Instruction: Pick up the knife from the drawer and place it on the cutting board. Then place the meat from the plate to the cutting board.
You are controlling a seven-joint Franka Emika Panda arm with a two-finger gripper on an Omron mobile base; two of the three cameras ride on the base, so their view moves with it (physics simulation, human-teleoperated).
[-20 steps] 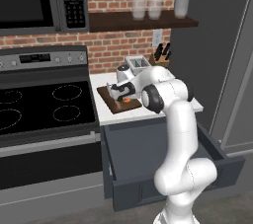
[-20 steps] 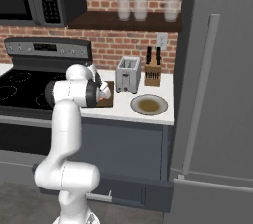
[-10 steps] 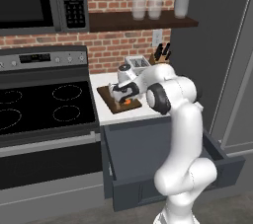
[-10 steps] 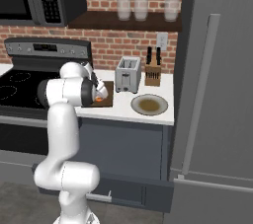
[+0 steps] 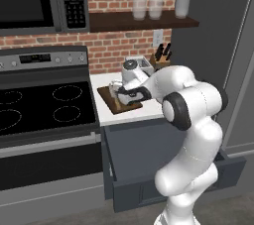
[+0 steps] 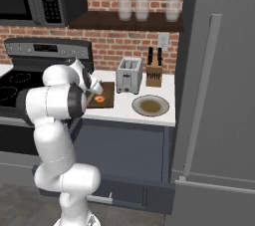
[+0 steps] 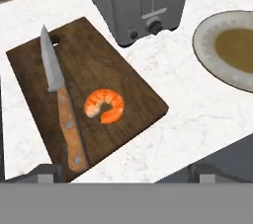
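The dark brown cutting board [image 7: 116, 67] lies on the white counter. On it rest the knife [image 7: 62, 100], its wooden handle toward me, and the orange curled meat [image 7: 104, 105] just right of the handle. The pale plate [image 7: 202, 45] stands to the right with nothing but a brown centre. My gripper [image 7: 126, 172] hangs open above the board's near edge, its fingers wide apart and holding nothing. From the right base view the gripper [image 6: 93, 90] sits over the board [image 6: 107, 90] beside the meat [image 6: 99, 99]. The slate-grey drawer [image 6: 124, 190] stands pulled out below.
A steel toaster [image 7: 138, 1] stands right behind the board. A block with black-handled knives [image 6: 153, 73] stands beside it. The stove [image 5: 44, 105] adjoins the counter on the left and the tall grey fridge [image 6: 219, 95] closes off the right.
The jaws have spread a little wider and the hand has drawn back from the meat, which stays on the board. The elbow has swung outward.
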